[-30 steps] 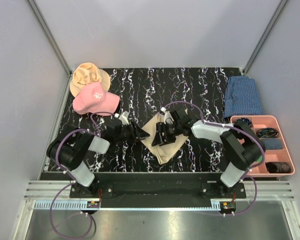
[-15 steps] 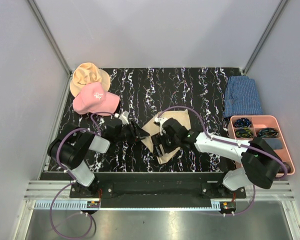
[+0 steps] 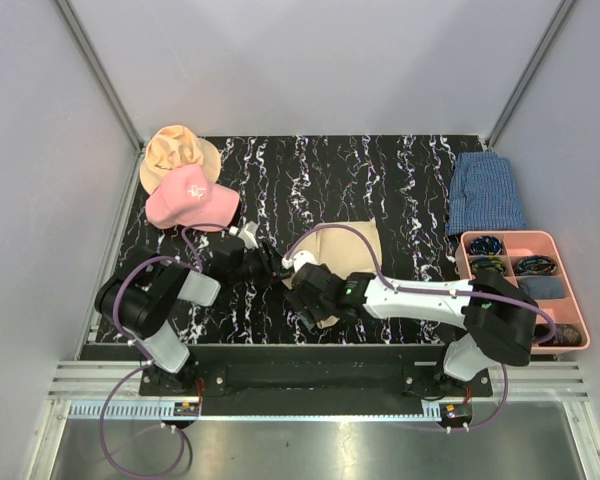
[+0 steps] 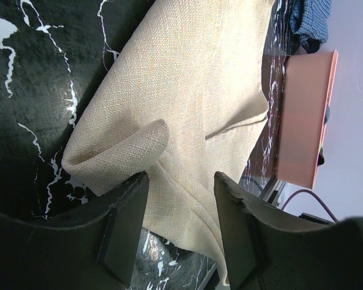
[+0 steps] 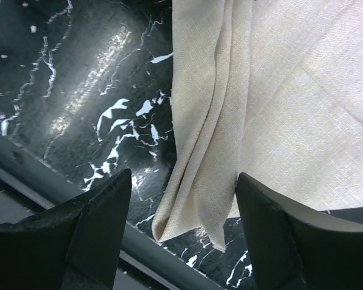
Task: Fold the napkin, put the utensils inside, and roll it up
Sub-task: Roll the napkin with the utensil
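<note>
A: Where does the napkin (image 3: 350,250) lie?
B: Middle of the table (image 3: 380,170), toward the near edge.
A: And the hats?
B: Far left corner: the cap (image 3: 190,197) lies in front of the floppy hat (image 3: 175,150), overlapping it.
A: Right side?
B: The folded cloth (image 3: 487,193) at the far right corner, the tray (image 3: 510,235) just in front of it, along the right edge.

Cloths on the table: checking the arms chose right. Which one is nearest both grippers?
The plain beige woven napkin, partly folded at mid-table, directly below both wrist cameras; the blue checked cloth lies far off at the right edge.
</note>
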Controlling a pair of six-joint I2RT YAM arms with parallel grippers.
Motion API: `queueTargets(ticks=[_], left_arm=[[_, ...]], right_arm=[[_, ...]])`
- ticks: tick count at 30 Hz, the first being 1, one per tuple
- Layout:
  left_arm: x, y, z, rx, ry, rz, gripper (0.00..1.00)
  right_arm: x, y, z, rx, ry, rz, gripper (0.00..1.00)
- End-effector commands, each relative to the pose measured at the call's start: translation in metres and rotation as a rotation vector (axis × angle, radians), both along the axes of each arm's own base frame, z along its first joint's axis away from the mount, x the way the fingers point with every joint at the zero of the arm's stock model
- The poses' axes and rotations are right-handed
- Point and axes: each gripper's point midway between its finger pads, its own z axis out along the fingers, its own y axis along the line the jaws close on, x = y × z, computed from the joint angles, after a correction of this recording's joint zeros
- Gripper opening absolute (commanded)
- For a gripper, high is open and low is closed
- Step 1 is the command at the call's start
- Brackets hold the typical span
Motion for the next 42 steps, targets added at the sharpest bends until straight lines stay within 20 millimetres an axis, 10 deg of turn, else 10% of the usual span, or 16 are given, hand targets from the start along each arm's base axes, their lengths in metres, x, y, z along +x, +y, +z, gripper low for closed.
queueTargets(ticks=[1,8,22,42], left_arm=[[-0.011,0.020,-0.041,0.132,0.116,0.046,0.54],[-0.012,0.020,-0.042,0.137,0.126,0.045,0.54],[-0.010,0.023,-0.043,0.161,0.126,0.046,0.55],[-0.002,0.043,-0.049,0.194,0.147,0.092,0.55]], right_arm=[[0.014,-0.005,0.005,-0.109,-0.130,-0.036,0.77],[-0.002,-0.003,-0.005,-0.207,-0.172,0.006,0.73],[-0.025,-0.002,-0.014,-0.205,-0.061,0.084,0.15],[-0.053,-0.024,-0.055,0.082,0.601,0.026,0.08]])
